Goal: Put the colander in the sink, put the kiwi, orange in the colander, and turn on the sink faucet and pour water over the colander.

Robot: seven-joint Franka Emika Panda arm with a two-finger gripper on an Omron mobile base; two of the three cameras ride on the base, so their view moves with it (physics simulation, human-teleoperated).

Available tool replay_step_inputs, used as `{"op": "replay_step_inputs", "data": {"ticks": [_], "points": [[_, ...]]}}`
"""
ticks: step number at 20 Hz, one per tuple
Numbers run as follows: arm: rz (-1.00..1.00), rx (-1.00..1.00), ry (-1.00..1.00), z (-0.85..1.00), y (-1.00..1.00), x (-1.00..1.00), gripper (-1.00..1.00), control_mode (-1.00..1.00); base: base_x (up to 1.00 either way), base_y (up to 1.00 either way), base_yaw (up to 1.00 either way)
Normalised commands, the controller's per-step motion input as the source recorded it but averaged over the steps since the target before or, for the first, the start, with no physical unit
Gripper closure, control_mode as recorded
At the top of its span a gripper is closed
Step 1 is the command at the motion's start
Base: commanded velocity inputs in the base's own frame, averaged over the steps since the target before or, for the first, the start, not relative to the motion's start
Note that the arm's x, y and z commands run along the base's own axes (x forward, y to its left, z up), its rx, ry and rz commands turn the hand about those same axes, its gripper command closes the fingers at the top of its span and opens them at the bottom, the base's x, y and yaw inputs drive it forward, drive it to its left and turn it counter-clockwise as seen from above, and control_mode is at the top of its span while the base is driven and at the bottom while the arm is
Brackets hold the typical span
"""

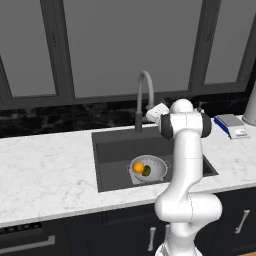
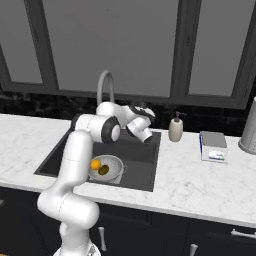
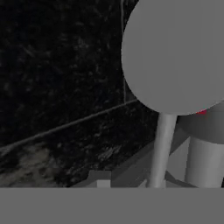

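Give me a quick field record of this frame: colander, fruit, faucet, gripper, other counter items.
colander: sits in the sink, on the basin floor
orange: inside the colander
kiwi: inside the colander, right beside the orange
sink faucet: upright behind the basin, no water visible
gripper: up at the faucet's base area, behind the sink; jaw state not clear from the frames
soap dispenser: on the counter right of the sink
scale: on the counter, further right
task left: turn on the water
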Motion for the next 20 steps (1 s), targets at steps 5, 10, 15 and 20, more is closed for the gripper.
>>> {"op": "replay_step_inputs", "data": {"ticks": [5,10,15,20], "points": [[-0.27,0.15,0.03,-0.67,-1.0,0.74,1.0,-1.0,0.0,0.0,0.0],[-0.21,0.22,0.16,-0.11,-1.0,0.47,1.0,-1.0,0.0,0.0,0.0],[-0.02,0.36,0.38,1.0,-0.84,-0.03,1.0,-1.0,0.0,0.0,0.0],[-0.05,0.21,0.3,1.0,-0.59,-0.3,1.0,-1.0,0.0,0.0,0.0]]}}
